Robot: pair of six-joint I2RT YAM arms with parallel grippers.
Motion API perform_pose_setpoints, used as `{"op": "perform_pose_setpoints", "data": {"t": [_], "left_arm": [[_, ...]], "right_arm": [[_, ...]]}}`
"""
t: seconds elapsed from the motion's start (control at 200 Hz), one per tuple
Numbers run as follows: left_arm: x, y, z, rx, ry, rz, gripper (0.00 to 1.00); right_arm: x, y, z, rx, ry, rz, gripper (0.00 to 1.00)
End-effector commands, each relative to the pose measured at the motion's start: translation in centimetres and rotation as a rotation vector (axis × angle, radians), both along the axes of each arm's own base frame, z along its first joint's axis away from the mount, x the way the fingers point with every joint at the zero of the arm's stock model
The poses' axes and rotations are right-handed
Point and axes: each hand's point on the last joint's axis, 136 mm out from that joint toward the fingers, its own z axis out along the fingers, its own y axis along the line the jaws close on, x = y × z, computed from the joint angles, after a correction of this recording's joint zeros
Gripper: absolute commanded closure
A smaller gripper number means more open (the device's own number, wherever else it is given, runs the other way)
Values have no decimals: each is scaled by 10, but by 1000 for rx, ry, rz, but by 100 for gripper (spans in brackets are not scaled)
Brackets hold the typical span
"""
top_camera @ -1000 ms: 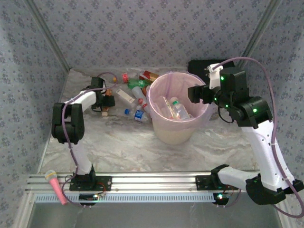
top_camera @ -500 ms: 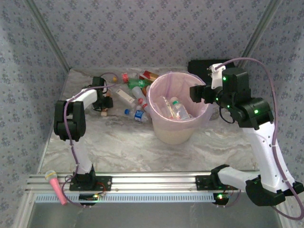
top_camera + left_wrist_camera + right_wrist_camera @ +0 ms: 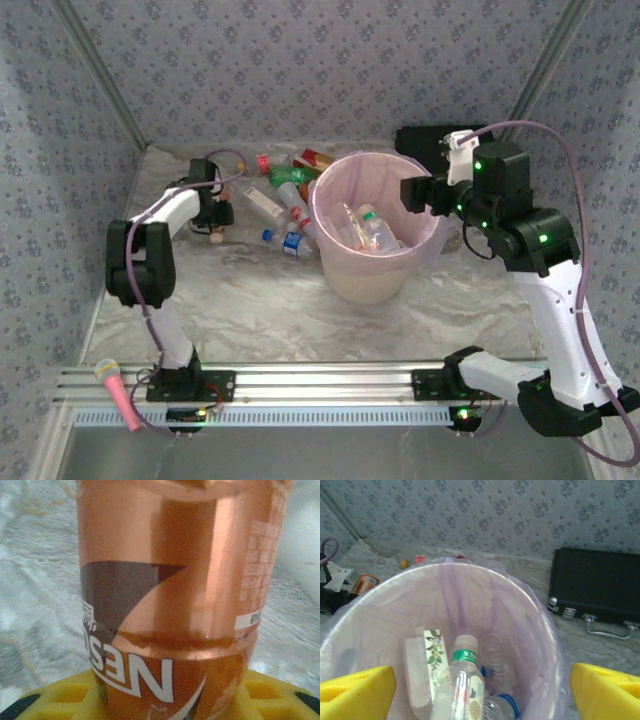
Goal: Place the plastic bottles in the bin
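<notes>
An orange-labelled plastic bottle [image 3: 175, 595] stands between the yellow fingers [image 3: 60, 700] of my left gripper [image 3: 222, 212], which is closing on it at the table's far left. Several more plastic bottles [image 3: 288, 200] lie loose between that gripper and the bin [image 3: 370, 280]. The bin is a cream bucket with a pink liner, and it holds a green-banded clear bottle [image 3: 462, 685], a blue-capped one [image 3: 502, 707] and a white flowered carton [image 3: 422, 670]. My right gripper [image 3: 415, 193] hangs open over the bin's right rim, its yellow fingertips [image 3: 357, 690] wide apart with nothing between them.
A black case [image 3: 420, 138] lies behind the bin at the back right, close to the right arm. A pink microphone [image 3: 118, 393] rests on the rail at the near left. Patterned walls close in the table on three sides.
The left jaws are closing around the orange bottle, and the left arm's elbow has shifted slightly. The right gripper has risen a little over the bin.
</notes>
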Motion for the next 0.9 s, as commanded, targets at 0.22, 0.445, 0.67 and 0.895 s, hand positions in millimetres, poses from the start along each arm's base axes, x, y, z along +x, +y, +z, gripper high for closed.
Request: {"op": "perform_pose_setpoints", "data": {"t": [0.22, 0.445, 0.67, 0.895], "left_arm": [[-51, -65, 137, -371, -337, -186, 57], [-94, -138, 192, -645, -467, -428, 65], [-119, -185, 228, -800, -583, -534, 70], [-134, -196, 256, -837, -652, -565, 73]], "right_arm": [[15, 84, 36, 143, -66, 222, 7], [20, 163, 40, 282, 10, 492, 5], [35, 205, 24, 336, 132, 550, 5], [44, 231, 7, 339, 200, 604, 6]]}}
